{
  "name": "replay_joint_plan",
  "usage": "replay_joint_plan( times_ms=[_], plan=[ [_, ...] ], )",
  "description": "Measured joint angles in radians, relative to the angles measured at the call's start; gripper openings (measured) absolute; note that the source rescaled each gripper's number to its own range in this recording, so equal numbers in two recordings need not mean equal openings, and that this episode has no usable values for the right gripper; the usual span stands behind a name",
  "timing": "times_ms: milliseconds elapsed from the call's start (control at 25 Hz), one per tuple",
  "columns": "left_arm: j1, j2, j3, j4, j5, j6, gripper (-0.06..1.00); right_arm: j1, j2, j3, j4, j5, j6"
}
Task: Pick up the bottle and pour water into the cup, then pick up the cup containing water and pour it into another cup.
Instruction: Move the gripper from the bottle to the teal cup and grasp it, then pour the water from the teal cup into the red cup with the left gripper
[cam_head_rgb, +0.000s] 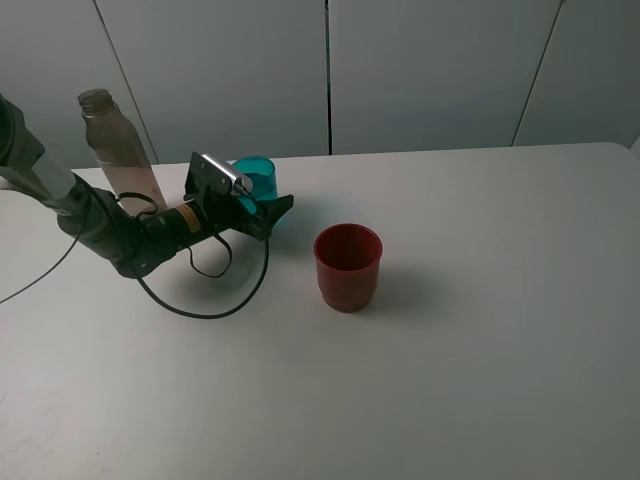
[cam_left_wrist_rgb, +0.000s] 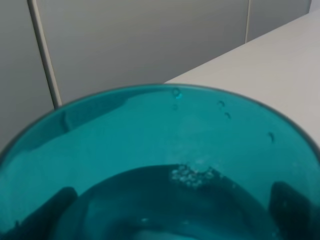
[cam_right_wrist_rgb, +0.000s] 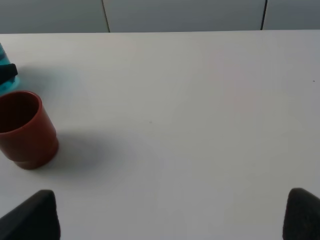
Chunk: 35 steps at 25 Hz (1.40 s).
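The teal cup (cam_head_rgb: 260, 177) is between the fingers of my left gripper (cam_head_rgb: 262, 205), which is shut on it near the back left of the table. The left wrist view is filled by the cup (cam_left_wrist_rgb: 160, 145); water with small bubbles lies in its bottom, and the dark fingers (cam_left_wrist_rgb: 42, 215) show through its wall. The tall smoky bottle (cam_head_rgb: 115, 150) stands upright behind the left arm, with no cap. The dark red cup (cam_head_rgb: 347, 265) stands upright and empty to the right of the teal cup, apart from it; it also shows in the right wrist view (cam_right_wrist_rgb: 22, 129). My right gripper (cam_right_wrist_rgb: 170, 217) is open and empty, away from both cups.
The white table (cam_head_rgb: 480, 330) runs to a grey panelled wall at the back. A black cable (cam_head_rgb: 200, 305) loops on the table below the left arm. The right arm is outside the exterior high view.
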Motion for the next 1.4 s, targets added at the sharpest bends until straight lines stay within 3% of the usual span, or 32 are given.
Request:
replay_joint_plan(
  times_ms=[280, 320, 360, 400, 440, 480, 1240, 1400],
  plan=[
    [-0.002, 0.018, -0.03, -0.002, 0.017, -0.019, 0.96, 0.0, 0.0, 0.0, 0.0, 0.0, 0.0],
    [-0.002, 0.022, -0.03, -0.002, 0.017, -0.024, 0.89, 0.0, 0.0, 0.0, 0.0, 0.0, 0.0],
    [-0.002, 0.026, -0.03, -0.002, 0.019, -0.028, 0.74, 0.0, 0.0, 0.0, 0.0, 0.0, 0.0],
    [-0.002, 0.029, -0.03, -0.002, 0.019, -0.03, 0.42, 0.0, 0.0, 0.0, 0.0, 0.0, 0.0],
    [-0.002, 0.03, -0.03, -0.002, 0.019, -0.033, 0.0, 0.0, 0.0, 0.0, 0.0, 0.0, 0.0],
    [-0.002, 0.03, -0.03, -0.002, 0.019, -0.033, 0.04, 0.0, 0.0, 0.0, 0.0, 0.0, 0.0],
    [-0.003, 0.03, -0.03, 0.004, 0.011, -0.054, 0.04, 0.0, 0.0, 0.0, 0.0, 0.0, 0.0],
    [-0.003, 0.03, -0.03, 0.046, -0.009, -0.073, 0.04, 0.0, 0.0, 0.0, 0.0, 0.0, 0.0]
  ],
)
